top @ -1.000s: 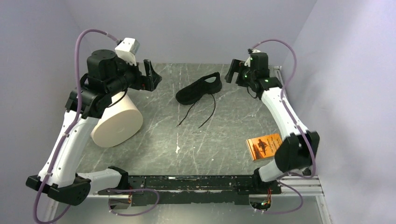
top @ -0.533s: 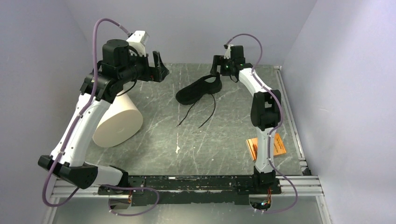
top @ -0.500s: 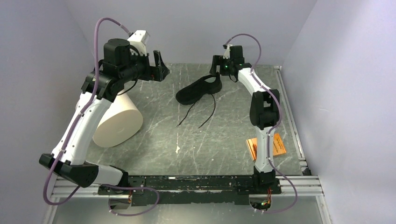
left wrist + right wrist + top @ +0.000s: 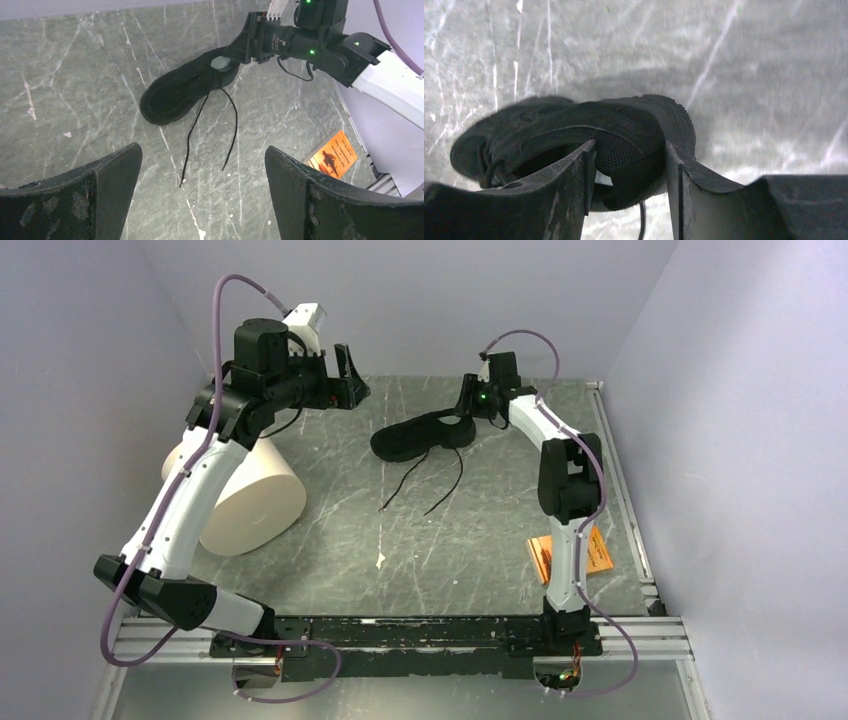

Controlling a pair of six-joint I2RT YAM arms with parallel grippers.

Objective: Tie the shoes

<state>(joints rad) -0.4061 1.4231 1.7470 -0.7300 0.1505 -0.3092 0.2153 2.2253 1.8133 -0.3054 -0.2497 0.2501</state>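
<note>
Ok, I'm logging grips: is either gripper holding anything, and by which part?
The right gripper pinches the shoe by its heel wall, one finger inside, one outside. The left gripper is open, holding nothing.

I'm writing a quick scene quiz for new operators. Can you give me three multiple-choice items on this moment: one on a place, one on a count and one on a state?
1. Where does the orange booklet lie?
A) beside the right arm, near the front right
B) against the back wall
C) under the left arm

2. How many loose lace ends trail from the sneaker?
A) none
B) two
C) four

3. What is the right gripper doing?
A) hanging wide open in mid-air
B) closed on the sneaker's heel
C) pinching a lace

Key:
1. A, its orange cover shows beside that arm.
2. B, two thin strands lie spread out.
3. B, one jaw stands inside the collar and the other behind the heel.
</note>
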